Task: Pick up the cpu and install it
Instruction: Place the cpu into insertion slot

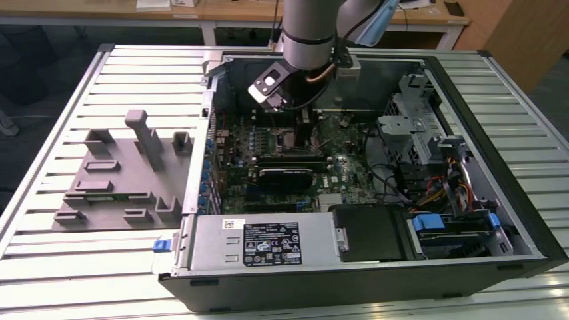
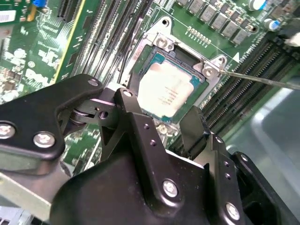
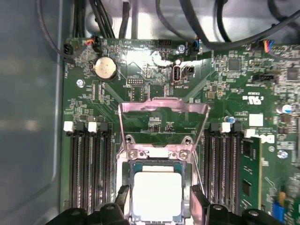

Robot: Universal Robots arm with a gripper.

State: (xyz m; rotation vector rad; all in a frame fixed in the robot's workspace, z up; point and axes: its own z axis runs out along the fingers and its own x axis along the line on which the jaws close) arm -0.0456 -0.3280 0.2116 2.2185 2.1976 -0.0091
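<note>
Straddles the seated cpu (image 3: 157, 194) with gripper (image 3: 158, 199) fingers apart, clamping nothing. Best held centred and level, clear of the socket frame (image 3: 163, 104).

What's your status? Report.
Gripper open, fingers straddling cpu. Cpu lying in socket. Frame hinged up, off the cpu.

Your bench (image 1: 53, 93): pale ribbed metal slats, evenly lit. Behind it you see wooden desk (image 1: 231, 12) on white legs (image 1: 208, 32). At exterior view's right stands wooden panel (image 1: 524, 33). Dark floor (image 1: 36, 53) shows under desk and beside bench.
</note>
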